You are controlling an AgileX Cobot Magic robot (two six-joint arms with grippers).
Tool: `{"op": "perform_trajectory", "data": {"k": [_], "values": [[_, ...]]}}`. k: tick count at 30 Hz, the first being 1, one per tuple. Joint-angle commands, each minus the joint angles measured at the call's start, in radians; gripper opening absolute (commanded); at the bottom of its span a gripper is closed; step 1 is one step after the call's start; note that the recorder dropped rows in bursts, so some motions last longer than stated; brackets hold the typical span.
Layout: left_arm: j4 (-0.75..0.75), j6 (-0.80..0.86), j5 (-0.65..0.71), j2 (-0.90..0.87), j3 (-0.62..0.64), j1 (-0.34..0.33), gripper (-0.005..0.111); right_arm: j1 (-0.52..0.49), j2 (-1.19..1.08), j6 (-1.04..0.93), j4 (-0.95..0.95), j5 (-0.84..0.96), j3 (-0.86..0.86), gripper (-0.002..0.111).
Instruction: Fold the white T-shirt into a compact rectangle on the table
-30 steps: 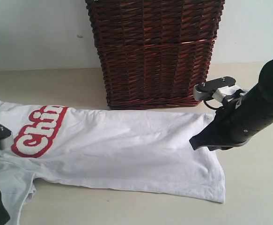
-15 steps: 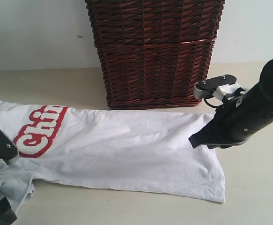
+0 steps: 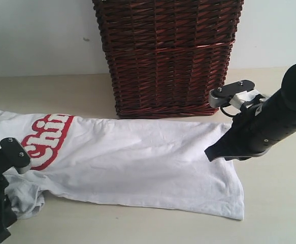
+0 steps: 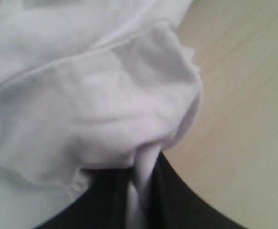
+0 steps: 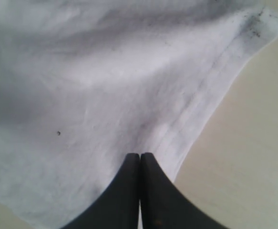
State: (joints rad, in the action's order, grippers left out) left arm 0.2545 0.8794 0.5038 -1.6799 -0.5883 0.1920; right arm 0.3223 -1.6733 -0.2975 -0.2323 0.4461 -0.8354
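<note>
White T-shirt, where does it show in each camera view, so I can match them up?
Exterior view: the white T-shirt lies across the middle, in front of the basket.
Left wrist view: bunched, filling most of it, a fold pinched in the jaws of the left gripper.
Right wrist view: flat, filling most of it, the right gripper closed at its hem.
Shared landmark: the table, beige beside the shirt everywhere.

I see a dark red-brown wicker basket (image 3: 168, 56) standing upright beyond my right hand (image 3: 212, 154). In the exterior view it is up and to the left of that hand, near it but not touching. Its top runs out of the picture. A woven band crosses its front partway up, and a thicker rim edges its base. Farther behind the hand is a plain pale wall (image 3: 36, 35) with one small dark mark (image 3: 86, 39), left of the basket.
</note>
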Motion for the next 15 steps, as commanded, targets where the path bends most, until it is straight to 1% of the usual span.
{"op": "perform_trajectory", "data": {"k": [1,4,7,12,15], "values": [[-0.037,0.030,0.343,-0.040,-0.058,0.008,0.000,0.002,0.009,-0.016,-0.006,-0.015,0.004,0.000],[-0.094,0.028,0.476,-0.004,-0.119,0.008,0.000,0.002,0.009,-0.016,-0.006,-0.008,0.004,0.000],[-0.128,0.026,0.524,0.057,-0.185,0.008,0.000,0.002,0.009,-0.016,-0.006,0.000,0.004,0.000],[-0.186,0.026,0.508,0.144,-0.319,0.008,0.000,0.002,0.009,-0.016,-0.004,0.001,0.004,0.000],[-0.182,0.063,0.432,0.167,-0.375,0.008,0.000,0.002,0.009,-0.016,-0.004,0.004,0.004,0.000]]}}
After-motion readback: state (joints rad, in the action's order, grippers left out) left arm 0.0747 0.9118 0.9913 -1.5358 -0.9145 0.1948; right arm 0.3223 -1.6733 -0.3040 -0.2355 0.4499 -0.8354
